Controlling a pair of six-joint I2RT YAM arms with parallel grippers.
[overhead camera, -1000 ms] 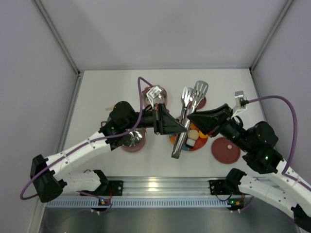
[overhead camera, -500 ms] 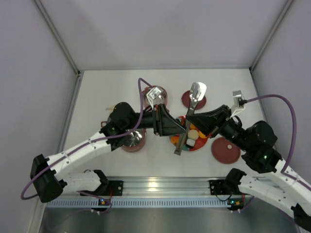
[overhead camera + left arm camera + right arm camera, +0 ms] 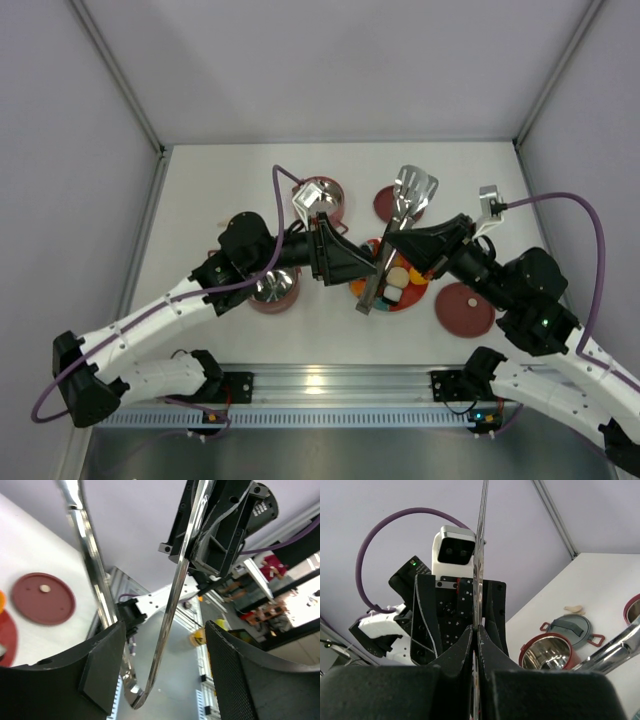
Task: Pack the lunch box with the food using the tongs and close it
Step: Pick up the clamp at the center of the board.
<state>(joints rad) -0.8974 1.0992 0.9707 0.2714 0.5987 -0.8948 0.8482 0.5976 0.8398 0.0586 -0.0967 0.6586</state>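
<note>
The shiny tongs (image 3: pixel 411 192) slant over the food (image 3: pixel 398 277) mid-frame, open pink pots (image 3: pixel 280 291) left, flat red lids (image 3: pixel 465 308) right.

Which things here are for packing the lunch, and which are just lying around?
For the job: tongs, pinched in the right gripper; far pink pot; near pink pot; far maroon lid; near maroon lid; toy food.

Just lying about: red plate under the food; grey dish.
</note>
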